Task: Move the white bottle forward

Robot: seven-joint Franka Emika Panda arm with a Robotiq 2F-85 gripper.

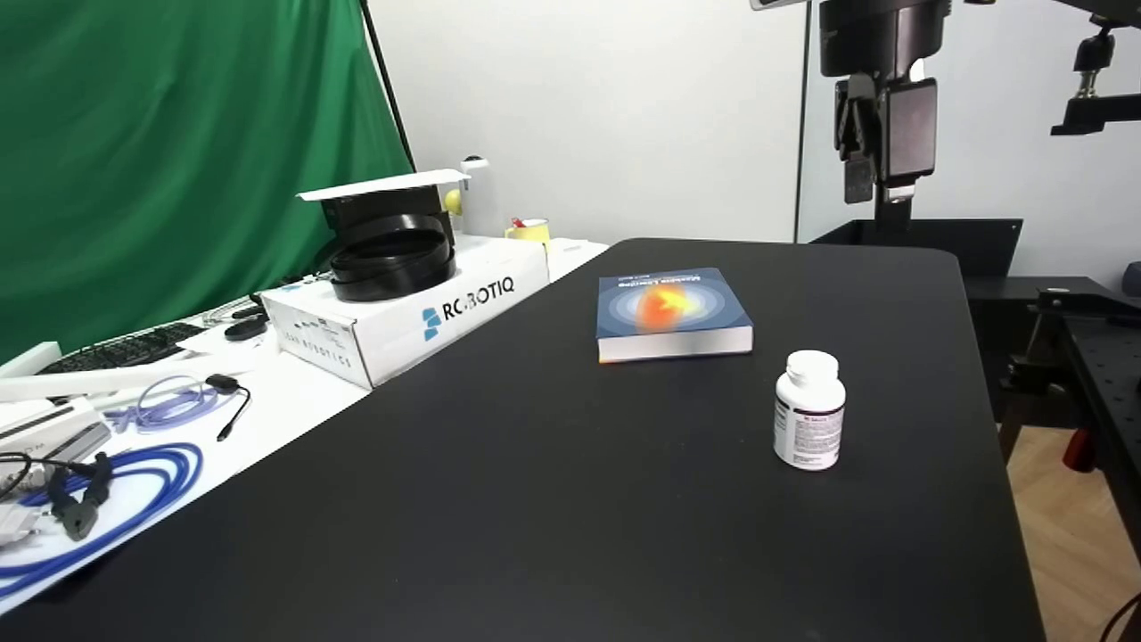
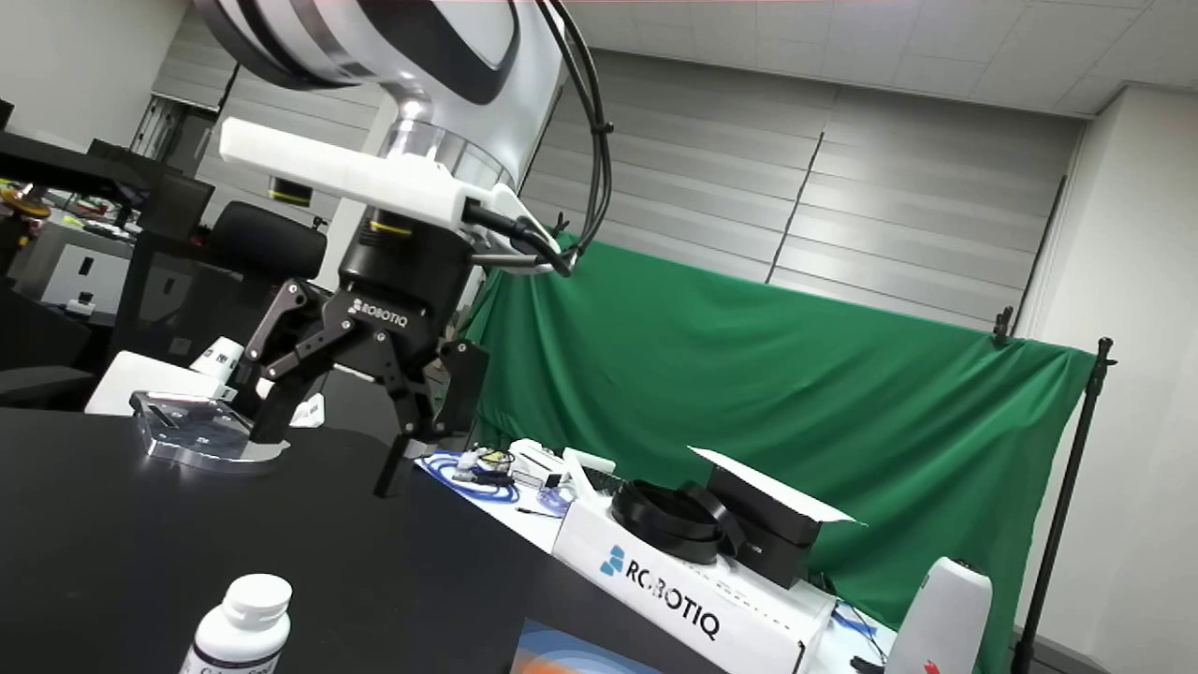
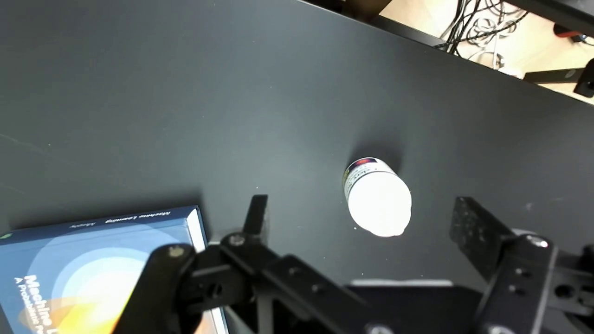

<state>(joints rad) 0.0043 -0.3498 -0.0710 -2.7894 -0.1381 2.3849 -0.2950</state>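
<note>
I read ROBOTIQ on the claw (image 2: 326, 462) and again, with 1 broken O, on the white box (image 1: 419, 323) well apart from it. To the claw's left in my wrist view, the book (image 3: 93, 269) carries "Machine Learning" and "Murphy" on its spine, "A Probabilistic" on its cover. Below the claw, the white bottle (image 1: 809, 428) has print too small for me.

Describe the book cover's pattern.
Blue cover, paler rings around an orange and yellow patch; clearest in an exterior view.
</note>
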